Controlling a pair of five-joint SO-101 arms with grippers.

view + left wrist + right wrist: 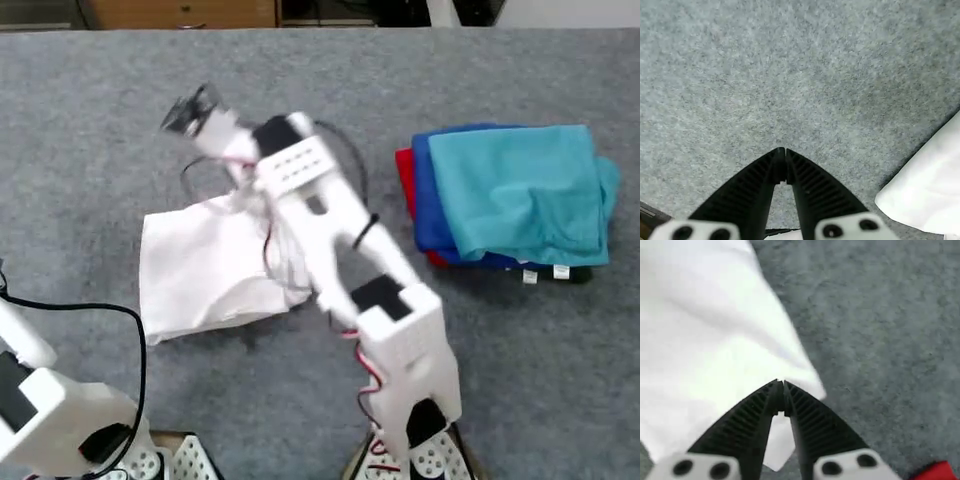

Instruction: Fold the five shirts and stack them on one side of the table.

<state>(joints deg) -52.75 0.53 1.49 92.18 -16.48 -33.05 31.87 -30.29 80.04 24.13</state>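
A white shirt [205, 265] lies partly folded and rumpled on the grey table [90, 120], left of centre. At the right, a teal shirt [520, 190] tops a stack over a blue shirt [430, 205] and a red shirt [404, 172]. My right gripper [192, 108] is stretched to the left over the white shirt. In its wrist view my right gripper [780, 390] is shut, with the white shirt [700, 340] beneath it and a red shirt corner [940, 471] at the edge. My left gripper [785, 162] is shut over bare table, beside a white shirt corner [930, 195].
The left arm's body [40, 410] sits at the front left with a black cable [135, 340] looping over the table. Both arm bases stand at the front edge. A wooden cabinet [180, 12] lies behind the table. Bare grey table stretches along the far side and front right.
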